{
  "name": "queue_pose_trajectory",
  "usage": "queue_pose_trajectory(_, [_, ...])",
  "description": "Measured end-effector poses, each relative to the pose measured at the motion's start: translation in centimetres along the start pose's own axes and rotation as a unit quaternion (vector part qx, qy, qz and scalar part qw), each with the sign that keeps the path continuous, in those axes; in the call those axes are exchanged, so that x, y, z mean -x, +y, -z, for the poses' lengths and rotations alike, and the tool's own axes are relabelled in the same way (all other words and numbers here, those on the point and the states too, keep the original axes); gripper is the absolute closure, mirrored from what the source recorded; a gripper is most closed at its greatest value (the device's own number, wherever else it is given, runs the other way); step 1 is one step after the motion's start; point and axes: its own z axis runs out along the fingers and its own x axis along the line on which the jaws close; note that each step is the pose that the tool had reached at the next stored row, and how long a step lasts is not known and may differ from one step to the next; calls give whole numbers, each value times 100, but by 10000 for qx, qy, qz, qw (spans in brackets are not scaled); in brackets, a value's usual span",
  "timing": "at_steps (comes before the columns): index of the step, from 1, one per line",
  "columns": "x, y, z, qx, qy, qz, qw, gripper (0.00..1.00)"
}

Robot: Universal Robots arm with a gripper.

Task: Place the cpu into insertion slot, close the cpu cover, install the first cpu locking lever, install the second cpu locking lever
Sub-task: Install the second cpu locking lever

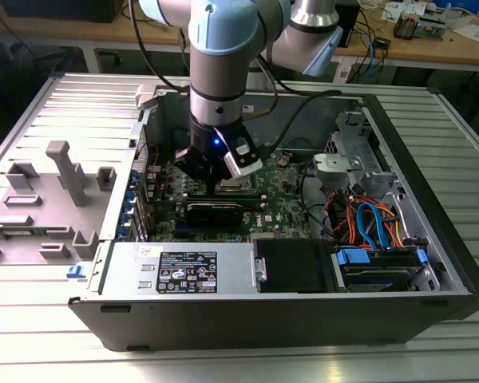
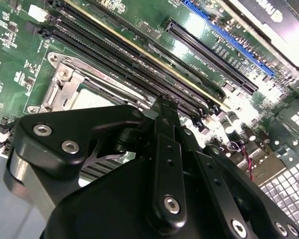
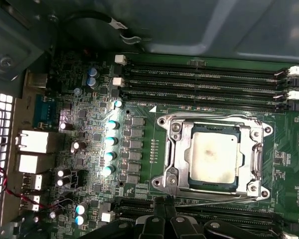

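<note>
Black jaws closest to lens in second wrist view, fingers pressed together to a narrow tip, nothing held, hovering just above memory slots beside socket.

Left to right in exterior view: grey fixture blocks on worktop, then open PC case with arm reaching down into middle, then blue drive caddy and orange/blue cables at exterior view's right.

First wrist view: cpu already seated flat in insertion slot, square to it. cpu cover looks down over chip, silver frame around edges, window showing metal top. So place and close steps look done, judging by how it lies.

Step in hand, best guess: first locking lever. Thin wire lever visible along slot edge nearest memory slots; can't tell if hooked or loose.

Next move needs: narrow tip on lever end, push down and sideways under retaining tab, no scraping of board or capacitors. Risk: tip slipping off thin wire onto memory slots.
</note>
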Motion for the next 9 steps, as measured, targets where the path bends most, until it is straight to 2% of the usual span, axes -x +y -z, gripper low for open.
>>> queue_pose_trajectory(5, [-11,-1,-39,5,0,3,10000,89])
queue_pose_trajectory(9, [-20,0,-50,54,-4,8,10000,89])
